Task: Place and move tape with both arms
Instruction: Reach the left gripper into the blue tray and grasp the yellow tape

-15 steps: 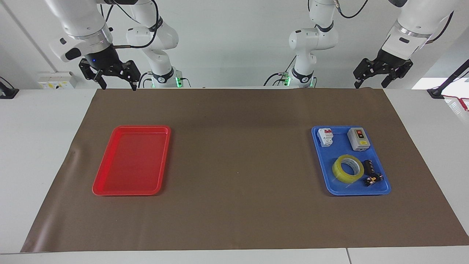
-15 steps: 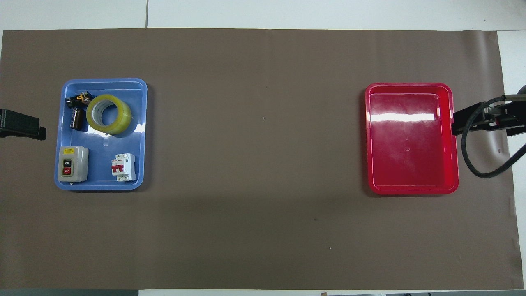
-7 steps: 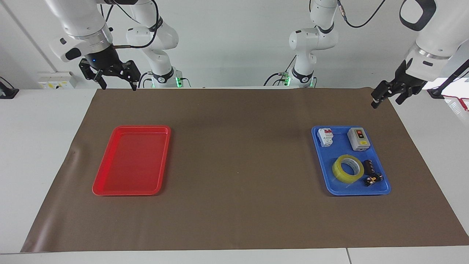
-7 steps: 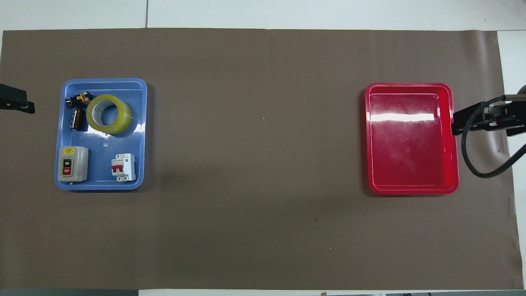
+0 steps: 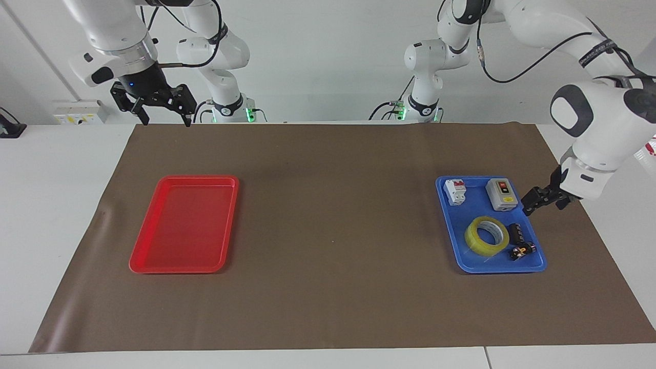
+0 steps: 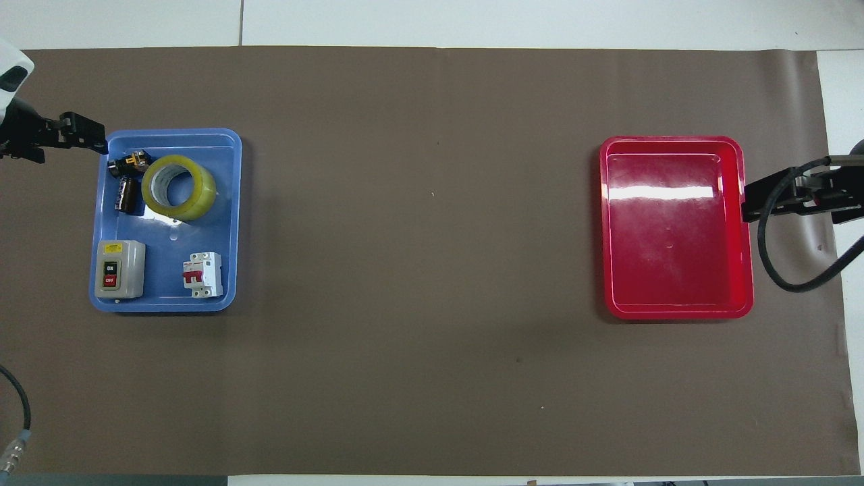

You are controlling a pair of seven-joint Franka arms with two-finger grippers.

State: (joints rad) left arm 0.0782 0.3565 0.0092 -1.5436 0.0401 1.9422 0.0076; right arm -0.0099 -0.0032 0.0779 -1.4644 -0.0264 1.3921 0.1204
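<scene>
The left gripper (image 5: 544,199) hangs in the air over the blue tray's (image 5: 453,251) edge on the side toward the left arm's end of the table, at the end away from the grey on/off switch box (image 5: 500,194). Its fingers stand apart and hold nothing. The tape (image 5: 486,235) lies flat in that tray, farther from the robots than the switch box, with its open core facing up. Just beside the tape, toward the tray's outer edge, are a small dark cylinder (image 5: 516,232) and a black-and-orange part (image 5: 521,251); a white circuit breaker (image 5: 455,191) stands beside the switch box.

The roll looks light and stiff, a rigid ring that should not crush under the fingers. Its yellow outer face is smooth and probably slick, so the surest hold is likely across the wall, one finger inside the whitish core and one outside. The side away from the small parts gives more room for that.

The right gripper (image 5: 161,102) waits, its fingers spread and holding nothing, raised near the red tray, well apart from the blue tray. The red tray (image 5: 148,241) lies toward the right arm's end of the table.
</scene>
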